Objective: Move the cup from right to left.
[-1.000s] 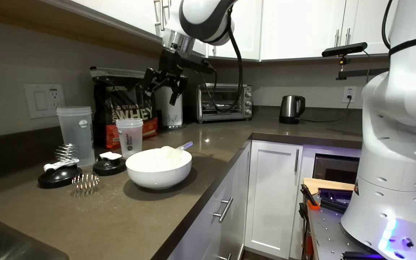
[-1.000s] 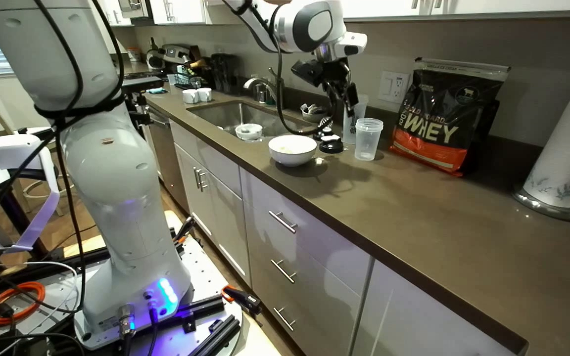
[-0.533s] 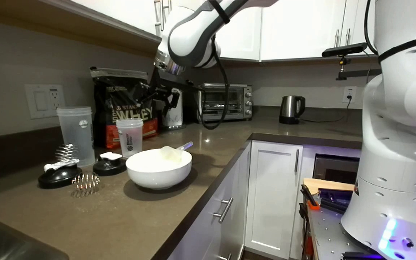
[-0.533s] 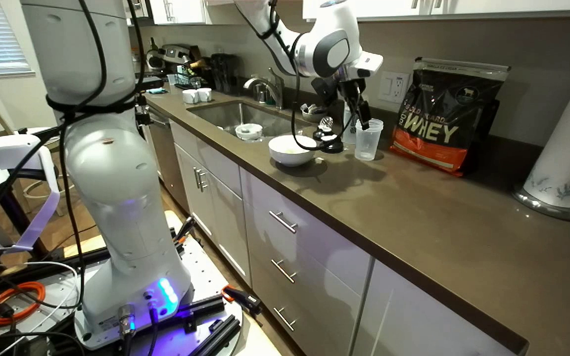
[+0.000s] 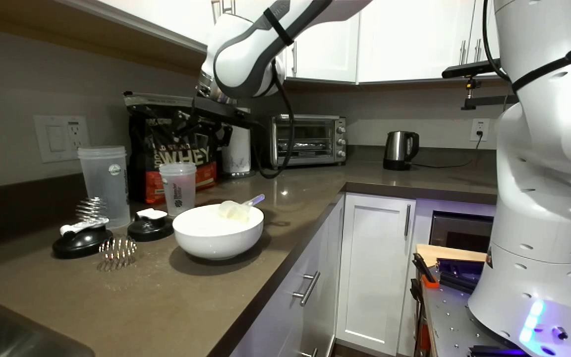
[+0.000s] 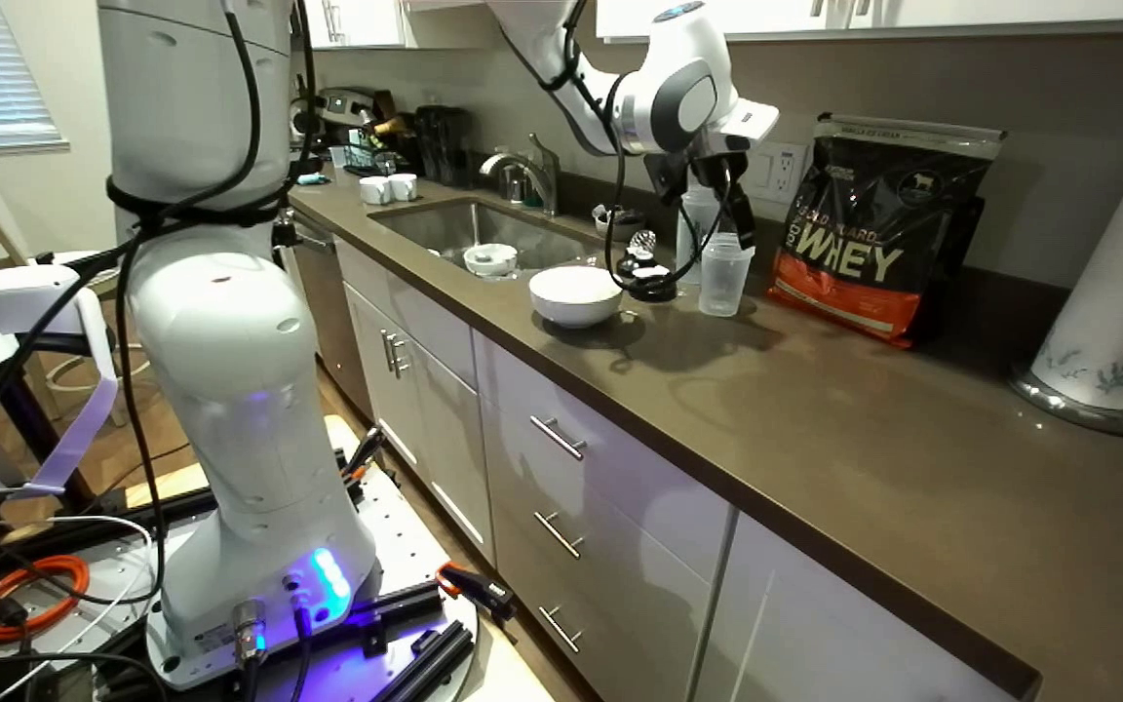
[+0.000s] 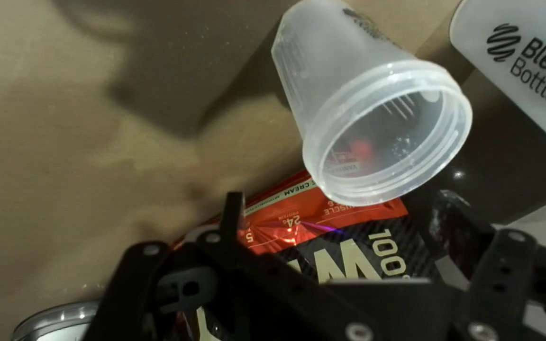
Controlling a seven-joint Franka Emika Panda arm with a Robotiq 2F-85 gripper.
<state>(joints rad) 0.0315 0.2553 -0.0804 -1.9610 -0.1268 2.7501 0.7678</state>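
The cup point(image 5: 179, 188), a small translucent tumbler with a rim, stands upright on the counter in both exterior views, in front of the whey bag. It shows also in an exterior view point(image 6: 723, 281) just below the gripper's fingers. In the wrist view the cup point(image 7: 334, 66) lies ahead of the jaws, its open mouth facing the camera. My gripper point(image 7: 340, 196) is open and empty, its fingers spread wider than the cup's mouth. In an exterior view the gripper point(image 5: 202, 131) hangs above the cup in front of the bag. One finger point(image 6: 743, 222) overlaps the cup's rim there; contact cannot be told.
A taller clear container point(image 5: 104, 186) stands beside the cup. The whey bag point(image 6: 893, 229) is behind it. A white bowl point(image 5: 217, 238), black lids point(image 5: 82, 240) and a wire ball point(image 5: 118, 252) are nearby. A paper-towel roll point(image 6: 1117, 292) stands further along, and a sink point(image 6: 469, 224) opposite.
My gripper has come down and moved across the counter to above the cup, toward the whey bag. It stays open. The cup and the other objects have not moved.
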